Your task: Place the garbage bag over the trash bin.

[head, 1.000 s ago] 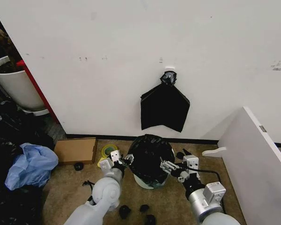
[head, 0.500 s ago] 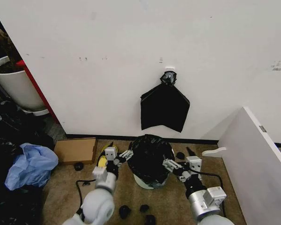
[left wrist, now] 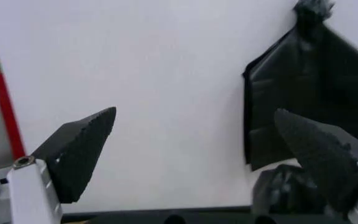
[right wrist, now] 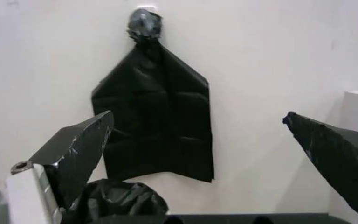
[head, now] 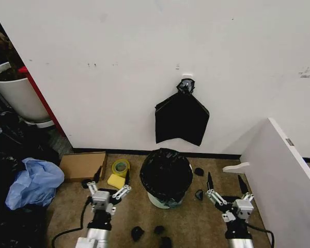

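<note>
The glossy black garbage bag (head: 166, 173) is draped over the trash bin (head: 165, 201), whose off-white base shows below it on the floor. My left gripper (head: 112, 176) stands open to the left of the bin, apart from it, with nothing between its fingers. To the bin's right my right gripper (head: 225, 182) is also open and holds nothing. In the left wrist view the open left gripper (left wrist: 197, 140) faces the wall, with the garbage bag (left wrist: 285, 189) beside one finger. The right wrist view has the right gripper (right wrist: 207, 144) open too, the garbage bag (right wrist: 120, 200) low by one finger.
A flat black bag bundle (head: 182, 118) hangs from a wall hook above the bin. A cardboard box (head: 83, 165), yellow tape roll (head: 120, 166) and yellow sponge (head: 115, 181) lie at left. A pale blue bag (head: 33, 182) and a white pot (head: 15, 93) are far left. A white panel (head: 279, 175) is at right.
Both grippers have pulled back from the sides of the bag toward me and now stand apart from the bin. The bag stays on the bin.
</note>
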Motion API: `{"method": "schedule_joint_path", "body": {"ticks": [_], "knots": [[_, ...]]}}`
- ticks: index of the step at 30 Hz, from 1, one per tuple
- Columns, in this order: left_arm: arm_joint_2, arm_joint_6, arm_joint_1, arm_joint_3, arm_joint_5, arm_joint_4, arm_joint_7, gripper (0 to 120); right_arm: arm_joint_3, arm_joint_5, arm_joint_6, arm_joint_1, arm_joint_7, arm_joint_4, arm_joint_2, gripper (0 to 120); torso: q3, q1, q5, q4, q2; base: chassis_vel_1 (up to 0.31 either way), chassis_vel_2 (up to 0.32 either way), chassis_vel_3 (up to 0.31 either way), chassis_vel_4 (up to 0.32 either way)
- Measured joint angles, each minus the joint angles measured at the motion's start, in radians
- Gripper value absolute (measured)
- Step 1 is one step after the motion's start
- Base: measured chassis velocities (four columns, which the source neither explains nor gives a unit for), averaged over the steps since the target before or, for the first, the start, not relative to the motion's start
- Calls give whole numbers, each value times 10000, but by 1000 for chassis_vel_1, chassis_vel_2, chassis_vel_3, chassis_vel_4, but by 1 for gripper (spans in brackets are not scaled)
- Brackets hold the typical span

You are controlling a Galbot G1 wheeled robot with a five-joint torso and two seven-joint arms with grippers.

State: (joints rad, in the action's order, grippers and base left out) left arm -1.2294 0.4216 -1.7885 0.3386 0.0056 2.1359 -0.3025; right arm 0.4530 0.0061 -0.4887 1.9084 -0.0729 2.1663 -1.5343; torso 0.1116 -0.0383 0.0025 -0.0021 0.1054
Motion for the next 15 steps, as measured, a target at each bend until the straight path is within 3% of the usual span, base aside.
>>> {"method": "schedule_joint_path", "body": {"ticks": [15], "knots": [[-243,313,-346,-115,650,87,191,100,14,-556,-58,290,408,488,-551,100,1,-1,1,1,0,0,0,0,0]]}}
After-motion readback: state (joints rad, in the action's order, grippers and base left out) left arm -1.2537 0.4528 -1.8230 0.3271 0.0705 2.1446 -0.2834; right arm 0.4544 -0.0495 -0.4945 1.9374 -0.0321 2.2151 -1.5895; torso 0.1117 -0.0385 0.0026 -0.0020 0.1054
